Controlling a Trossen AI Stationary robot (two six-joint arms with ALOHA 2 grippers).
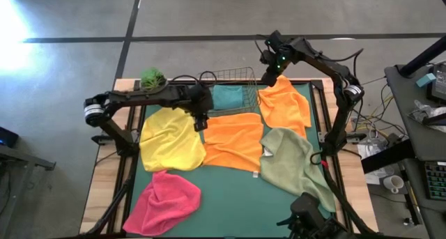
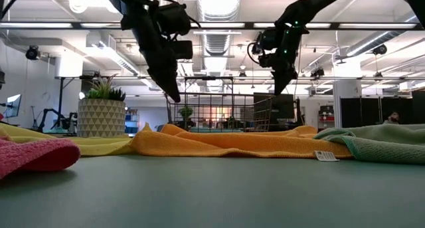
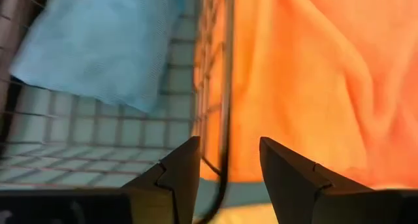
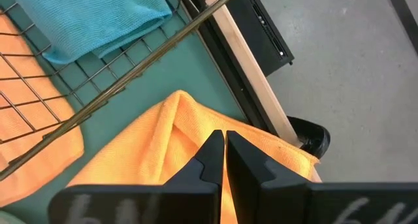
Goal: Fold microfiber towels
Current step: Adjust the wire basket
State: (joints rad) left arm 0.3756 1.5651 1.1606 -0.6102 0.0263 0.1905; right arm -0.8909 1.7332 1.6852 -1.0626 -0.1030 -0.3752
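- High view has five towels loose on the green table (image 1: pixel 230 190): yellow towel (image 1: pixel 169 141) on the left, pink towel (image 1: pixel 164 201) toward the near-left corner, big orange towel (image 1: pixel 233 141) in the middle, a second orange towel (image 1: pixel 286 103) at the far right, and the sage green towel (image 1: pixel 293 162) on the right.
- Teal towel (image 1: pixel 228 96) is the odd one out, sitting in the wire basket (image 1: pixel 233 77) at the back edge. None of the loose ones look folded to me yet.
- Left gripper (image 1: pixel 201 120) hangs over the spot where the yellow and middle orange cloths nearly meet, right by the basket's rim. Fingers (image 3: pixel 176 178) are apart with nothing between them.
- Right gripper (image 1: pixel 270 75) is up in the air over the far corner of the second orange towel, fingers pressed together, empty as far as I can see.
- What'd worry me: the left wrist view shows the basket wire running right between those parted fingers. Come straight down from there and it could snag the basket instead of cloth, and drag the whole thing.
- Also, yellow and orange lie close together there, so a sloppy pinch could grab both cloths.
- Little potted plant (image 1: pixel 152 77) sits right beside the left arm, easy to knock over on a wide swing.
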